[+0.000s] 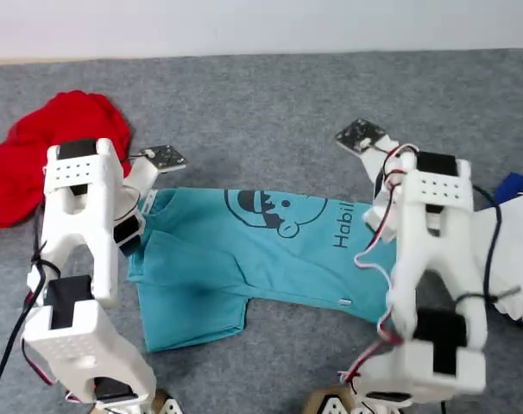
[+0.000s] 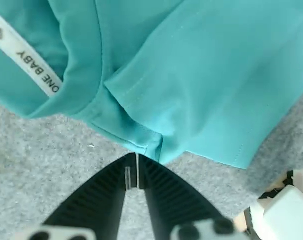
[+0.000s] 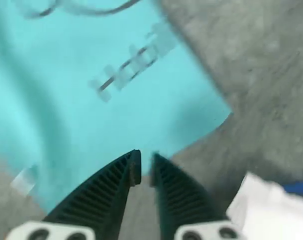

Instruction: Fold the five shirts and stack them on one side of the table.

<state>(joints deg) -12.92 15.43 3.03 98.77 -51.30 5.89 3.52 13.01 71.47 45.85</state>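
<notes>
High view: a teal shirt (image 1: 244,250) lies folded in half lengthwise in the middle of the grey table (image 1: 287,103), neck toward the left arm, hem toward the right arm. Its chest carries a dark printed picture (image 1: 266,211) with a line of dark lettering (image 1: 341,226) beside it, and a small white tag (image 1: 344,302) sits at the side seam near the hem. A crumpled red shirt (image 1: 37,155) lies at the far left. A white garment (image 1: 512,250) lies at the right edge, with something blue (image 1: 510,185) just behind it.

Left wrist view: the left gripper (image 2: 136,172) has its black ridged jaws pressed together, their tips touching the shirt's edge at the shoulder seam. Whether any cloth is pinched cannot be told. A pale neck label (image 2: 26,60) with dark letters runs inside the collar nearby.

Right wrist view: the right gripper (image 3: 144,170) hangs over the shirt's hem edge near the lettering, its jaws a narrow gap apart and holding nothing.
</notes>
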